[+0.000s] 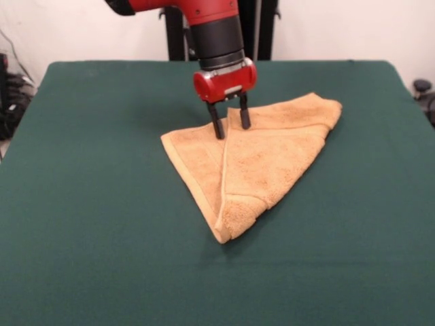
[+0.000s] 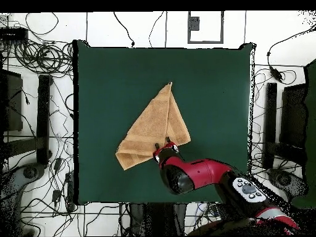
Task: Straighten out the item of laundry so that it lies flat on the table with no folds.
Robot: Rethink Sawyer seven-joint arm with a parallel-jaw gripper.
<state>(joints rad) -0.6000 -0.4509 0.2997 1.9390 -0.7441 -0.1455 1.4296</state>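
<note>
The orange-tan towel (image 1: 262, 159) lies folded over on itself in a rough triangle near the middle of the green table (image 1: 102, 204). One corner points toward the near side in the front view, and a hemmed edge runs down its middle. My gripper (image 1: 230, 122) is open. Its two black fingers (image 1: 216, 125) stand upright at the towel's far edge, either side of that hem, with the tips at the cloth. In the overhead view the gripper (image 2: 162, 144) is over the towel's (image 2: 153, 126) lower edge. No label shows.
The red and black arm (image 2: 203, 173) reaches in from the table's (image 2: 99, 92) lower right in the overhead view. Cables and stands lie on the floor around the table.
</note>
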